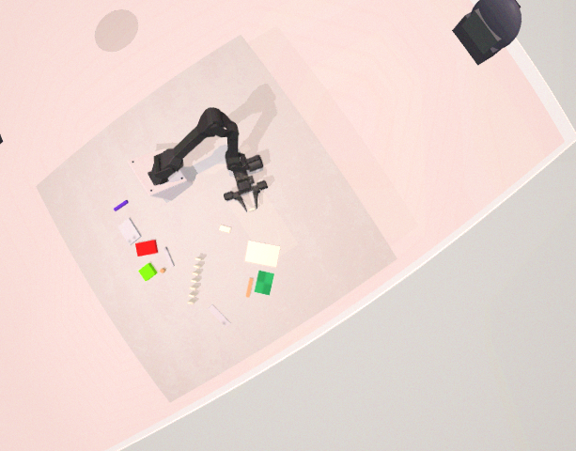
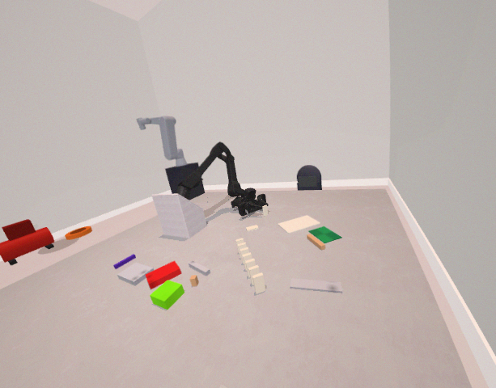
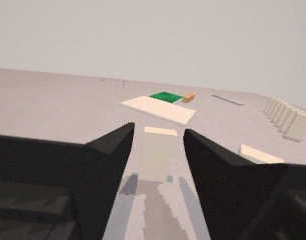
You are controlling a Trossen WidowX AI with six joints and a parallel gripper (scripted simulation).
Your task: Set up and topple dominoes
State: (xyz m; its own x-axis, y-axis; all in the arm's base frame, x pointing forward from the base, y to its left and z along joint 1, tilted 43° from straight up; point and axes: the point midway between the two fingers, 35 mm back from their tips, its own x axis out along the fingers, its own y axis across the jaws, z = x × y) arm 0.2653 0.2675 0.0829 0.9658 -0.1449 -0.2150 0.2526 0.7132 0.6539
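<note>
My gripper (image 1: 251,207) (image 3: 159,130) is open around a cream domino (image 2: 264,210) (image 3: 158,155). In the wrist view the domino stands upright between the fingers, with a gap on each side. It appears to rest on the floor, away from the row. Another cream domino (image 1: 225,228) (image 2: 252,228) (image 3: 260,154) lies flat between my gripper and the row. Several cream dominoes stand upright in an evenly spaced row; its end domino far from the arm (image 2: 259,284) shows clearly, and the end domino nearer the arm (image 3: 296,125) shows in the wrist view.
A cream slab (image 1: 262,254) (image 2: 298,224) (image 3: 160,109), a green tile (image 1: 264,282) (image 2: 324,234) and an orange bar (image 1: 249,287) (image 2: 315,242) lie on one side of the row. A red block (image 1: 147,248) (image 2: 163,274) and a lime block (image 1: 147,272) (image 2: 167,294) are on the other side.
</note>
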